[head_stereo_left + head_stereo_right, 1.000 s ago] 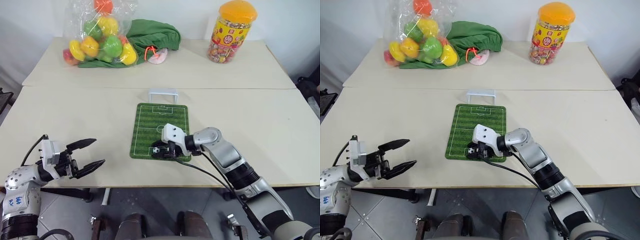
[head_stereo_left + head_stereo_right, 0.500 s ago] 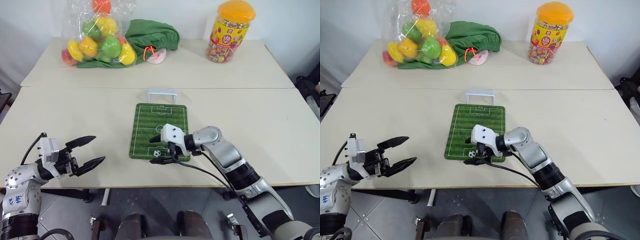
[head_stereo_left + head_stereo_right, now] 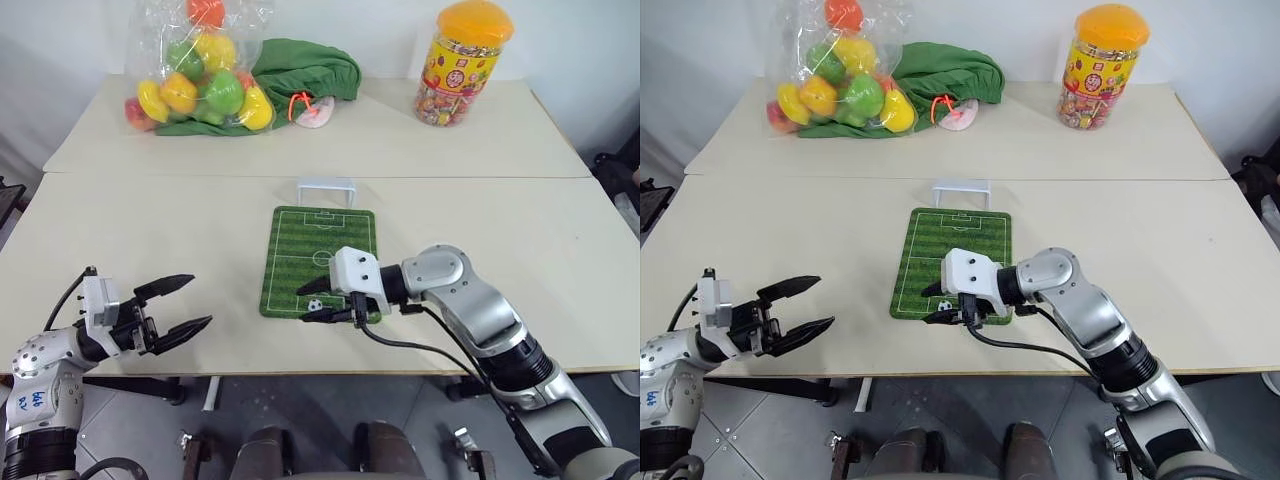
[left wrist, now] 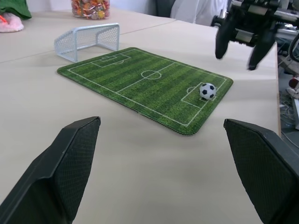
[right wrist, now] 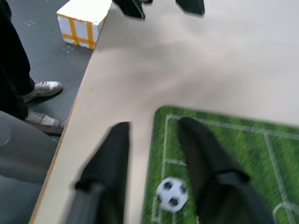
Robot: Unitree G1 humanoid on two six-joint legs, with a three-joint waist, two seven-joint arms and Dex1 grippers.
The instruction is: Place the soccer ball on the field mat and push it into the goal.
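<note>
The soccer ball [image 3: 315, 305] lies free on the field mat [image 3: 322, 240], in the penalty box at the mat's near end. At the mat's far end stands the white goal [image 3: 326, 188]. My right gripper [image 4: 235, 60] hangs a little above the ball at the mat's near edge, pointing left, open, with nothing between its fingers [image 5: 205, 158]; the ball [image 5: 171, 192] shows below the gap. My left gripper [image 3: 180, 307] is open and empty over the table's front left part, well left of the mat, pointing toward it.
On the far table sit a clear bag of coloured plastic fruit [image 3: 195, 75], a green cloth [image 3: 310, 65] and a candy jar with an orange lid [image 3: 465, 62]. Just in front of the ball runs the table's front edge [image 3: 300, 372]. A person's shoes [image 5: 42, 88] and a box [image 5: 84, 21] are on the floor.
My right gripper, low around the ball a second ago, has spread its fingers, risen and drawn back toward me. The ball stays on the mat. The left arm has not moved.
</note>
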